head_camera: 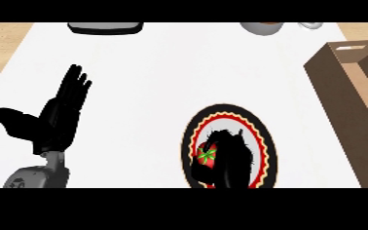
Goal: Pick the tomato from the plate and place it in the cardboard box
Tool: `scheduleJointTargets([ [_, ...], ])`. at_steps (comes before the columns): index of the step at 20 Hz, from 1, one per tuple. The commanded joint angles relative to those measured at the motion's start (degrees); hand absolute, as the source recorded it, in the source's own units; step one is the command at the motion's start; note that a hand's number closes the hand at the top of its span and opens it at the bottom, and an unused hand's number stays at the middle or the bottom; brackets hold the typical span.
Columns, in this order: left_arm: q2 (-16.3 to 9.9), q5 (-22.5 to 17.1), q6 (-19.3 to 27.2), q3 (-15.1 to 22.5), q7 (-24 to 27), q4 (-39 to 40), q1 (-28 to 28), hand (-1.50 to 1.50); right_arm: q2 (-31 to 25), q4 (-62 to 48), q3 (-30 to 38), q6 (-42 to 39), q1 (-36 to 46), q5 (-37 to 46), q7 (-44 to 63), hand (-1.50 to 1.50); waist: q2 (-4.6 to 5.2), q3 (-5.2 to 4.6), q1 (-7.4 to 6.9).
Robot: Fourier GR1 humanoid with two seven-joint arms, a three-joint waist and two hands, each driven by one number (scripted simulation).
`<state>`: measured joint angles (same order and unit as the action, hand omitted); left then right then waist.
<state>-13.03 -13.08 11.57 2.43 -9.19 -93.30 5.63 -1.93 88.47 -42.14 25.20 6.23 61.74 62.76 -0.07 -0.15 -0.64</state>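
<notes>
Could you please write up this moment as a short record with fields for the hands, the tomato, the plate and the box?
tomato: red with a green stem, on the plate, partly hidden by the right hand
plate: round, patterned rim, near the counter's front edge
right hand: over the plate, fingers curled round the tomato
left hand: open, fingers up, resting at the view's left
cardboard box: open, at the right edge, beyond the plate
task stage: tomato not yet lifted clear of the plate
</notes>
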Motion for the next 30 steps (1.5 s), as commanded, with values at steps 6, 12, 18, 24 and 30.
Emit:
scheduleJointTargets([
  [6,-1.57,-0.68,-0.42,-1.76,-3.09,0.07,2.72,0.0,-7.87,1.28,-5.52,-23.8,13.48,-4.89,-13.25,1.5,0.01,0.11,0.16],
  [12,-0.21,0.23,-0.58,-1.8,-0.5,-2.09,-1.46,0.0,-6.9,11.12,-5.23,-34.81,18.29,-1.98,-11.34,1.5,-0.16,0.12,0.52],
  [18,0.68,1.28,-0.74,-0.72,-1.26,-1.35,-1.47,0.0,-1.7,20.32,0.66,-32.91,20.07,1.92,-5.56,1.5,-0.18,0.14,0.93],
  [24,0.68,1.52,0.22,-1.04,-3.02,-3.95,-1.61,0.0,-2.61,28.22,12.15,-36.02,23.74,6.43,-0.22,1.5,-0.33,0.15,1.02],
  [30,2.68,3.1,0.15,-0.23,0.18,-0.84,-1.12,0.0,-7.23,31.65,23.49,-39.3,22.35,5.58,-3.6,1.5,-0.01,0.15,1.17],
])
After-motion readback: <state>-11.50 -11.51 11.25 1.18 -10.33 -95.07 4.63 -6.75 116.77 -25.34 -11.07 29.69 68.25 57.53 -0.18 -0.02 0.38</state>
